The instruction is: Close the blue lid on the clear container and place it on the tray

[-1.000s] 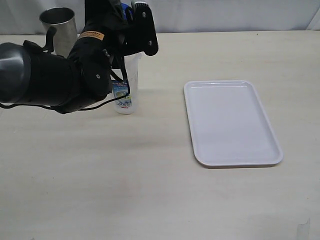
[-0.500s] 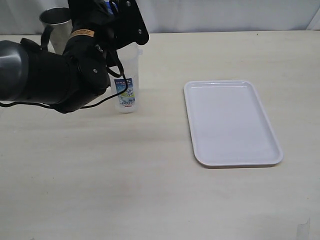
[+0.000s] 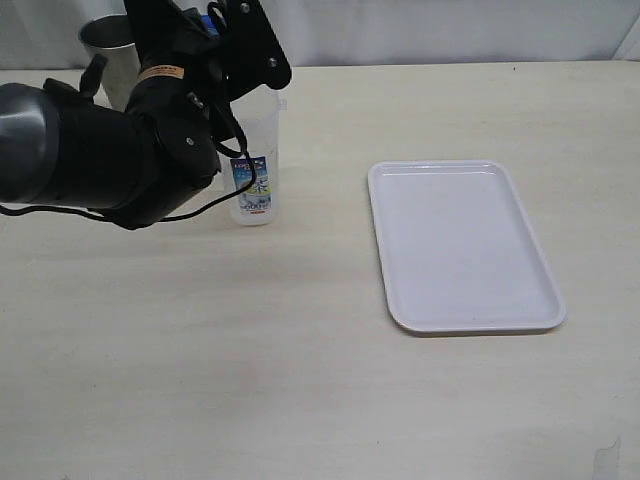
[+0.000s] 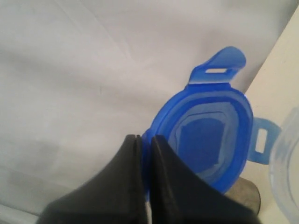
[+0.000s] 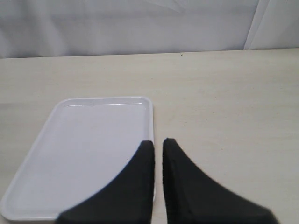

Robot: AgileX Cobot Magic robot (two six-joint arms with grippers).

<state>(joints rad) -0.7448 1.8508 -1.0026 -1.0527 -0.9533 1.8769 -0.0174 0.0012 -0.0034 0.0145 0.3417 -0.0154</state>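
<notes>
Right now the left gripper (image 4: 144,139) has its jaws clamped on the rim edge of the blue lid (image 4: 210,135), a thin pinch at one side only. The lid is up in the air, face-on to the wrist camera and so far from level, at the far left over the clear container (image 3: 258,150), which stands upright and open. Main risk, as I judge it: the lid pivots or slips in that edge grip, lands tilted or off-centre on the mouth, and a snap flap catches the rim. A sideways shove could tip the tall narrow container. A black cable loop (image 3: 243,165) from the arm hangs across the container's label and could snag it. The steel cup (image 3: 103,42) sits just behind the arm and could be bumped. The right gripper (image 5: 158,142) hovers well short of the tray (image 5: 84,140), jaws almost together with only a slit between, nothing held. The tray lies right of centre, well apart from the container, so the carry over is long. The table (image 3: 300,380) is pale beige, matte, flat. A creased white backdrop (image 3: 450,30) closes the far side.
</notes>
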